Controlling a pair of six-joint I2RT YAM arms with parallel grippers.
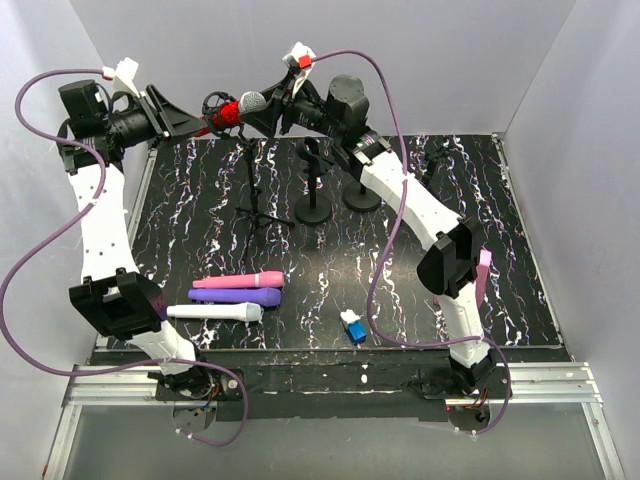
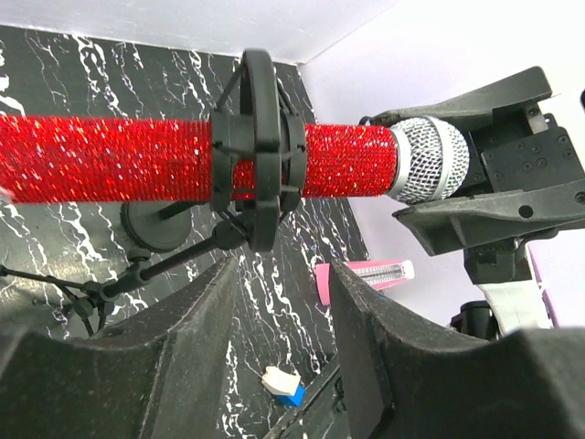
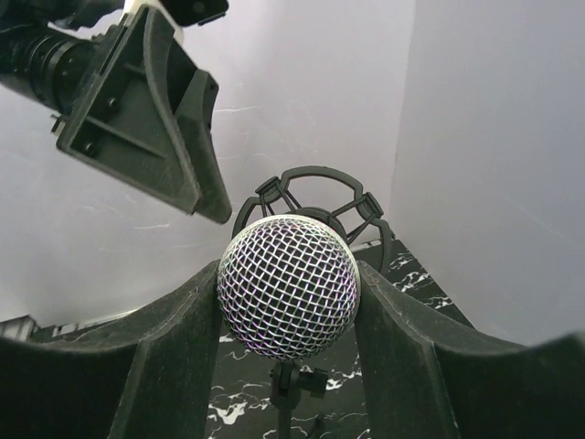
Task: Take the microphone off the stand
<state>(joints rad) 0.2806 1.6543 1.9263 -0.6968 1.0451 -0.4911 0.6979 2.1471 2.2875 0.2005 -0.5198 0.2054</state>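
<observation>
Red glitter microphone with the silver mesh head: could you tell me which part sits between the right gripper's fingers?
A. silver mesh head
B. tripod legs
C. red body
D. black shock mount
A: the right wrist view shows the silver mesh head of the red glitter microphone between the fingers of the right gripper, the black shock mount behind it.

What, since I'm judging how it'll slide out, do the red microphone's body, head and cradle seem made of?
The body: red glitter coating, rough sparkling grain; what lies beneath is unclear. The head: silver woven mesh, probably metal, with a slight sheen. The cradle: matte black, smooth, likely plastic.
</observation>
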